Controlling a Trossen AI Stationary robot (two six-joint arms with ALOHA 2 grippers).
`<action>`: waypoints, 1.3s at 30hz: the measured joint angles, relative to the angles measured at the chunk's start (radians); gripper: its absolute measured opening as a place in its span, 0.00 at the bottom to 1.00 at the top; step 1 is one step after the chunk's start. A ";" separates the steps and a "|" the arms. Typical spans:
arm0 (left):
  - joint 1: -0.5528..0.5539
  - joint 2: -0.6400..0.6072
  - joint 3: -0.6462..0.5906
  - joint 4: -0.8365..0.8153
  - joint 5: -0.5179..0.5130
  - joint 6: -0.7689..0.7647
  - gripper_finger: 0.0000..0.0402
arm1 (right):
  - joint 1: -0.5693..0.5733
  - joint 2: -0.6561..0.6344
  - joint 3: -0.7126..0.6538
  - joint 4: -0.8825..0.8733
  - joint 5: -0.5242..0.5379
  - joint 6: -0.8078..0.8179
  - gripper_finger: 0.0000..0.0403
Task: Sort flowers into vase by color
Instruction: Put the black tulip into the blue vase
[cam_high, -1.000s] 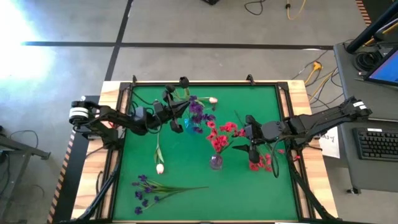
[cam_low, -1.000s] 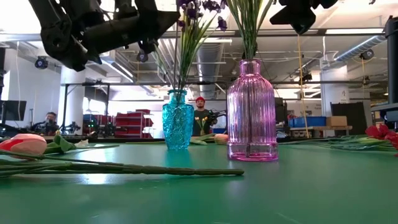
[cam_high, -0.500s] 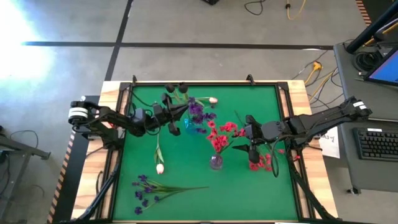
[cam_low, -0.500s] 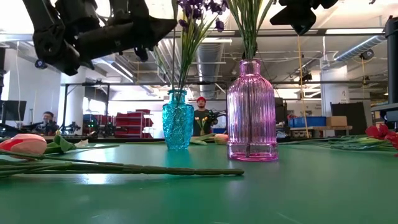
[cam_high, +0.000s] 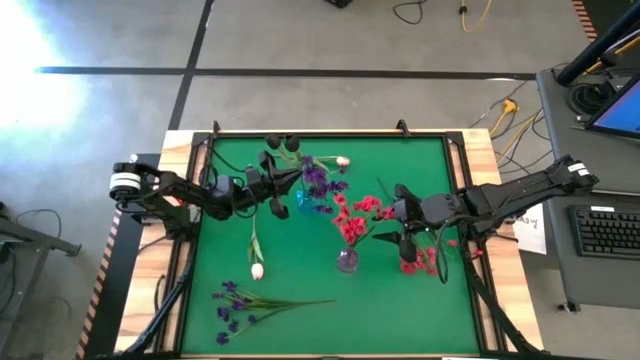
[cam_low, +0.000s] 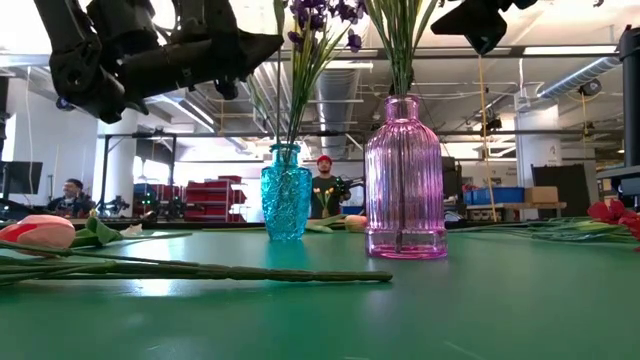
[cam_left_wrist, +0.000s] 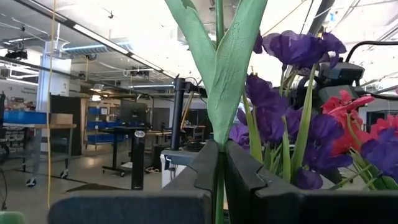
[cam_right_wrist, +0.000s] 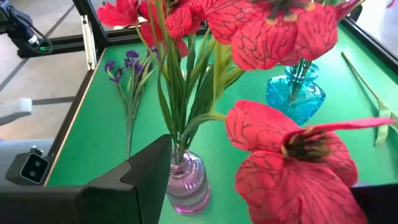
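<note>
Green stems (cam_low: 398, 45) stand in pink vase (cam_low: 405, 180), blossoms apparently cropped.

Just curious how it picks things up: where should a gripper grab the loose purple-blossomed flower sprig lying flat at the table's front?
Probably the bare green stem, to the right of the purple blossoms in the high view, coming straight down with fingers straddling it. It lies flat and thin; the blossoms spread wide.

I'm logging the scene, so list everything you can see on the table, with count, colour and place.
Green table mat: one.
Ribbed pink glass vase: one, mid-table, holding red flowers.
Faceted blue glass vase: one, behind it, holding purple flowers.
Loose purple flower spray: one, lying near the front edge.
Loose white-pink tulips: two, one lying left of centre, one at the back behind the blue vase.
Loose red flowers: a few, lying under the right arm.
Left gripper: shut on a green stem with a leaf, by the blue vase.
Right gripper: beside the pink vase.
</note>
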 joint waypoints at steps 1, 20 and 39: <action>0.000 -0.001 0.000 0.000 0.000 0.000 0.00 | 0.000 0.000 0.000 0.000 0.000 0.000 0.54; 0.001 -0.007 0.046 0.000 -0.009 0.003 0.00 | 0.000 0.000 0.000 0.000 0.027 -0.012 0.54; 0.002 -0.005 0.000 -0.033 -0.019 -0.073 0.00 | 0.000 0.000 0.000 -0.001 0.027 -0.008 0.54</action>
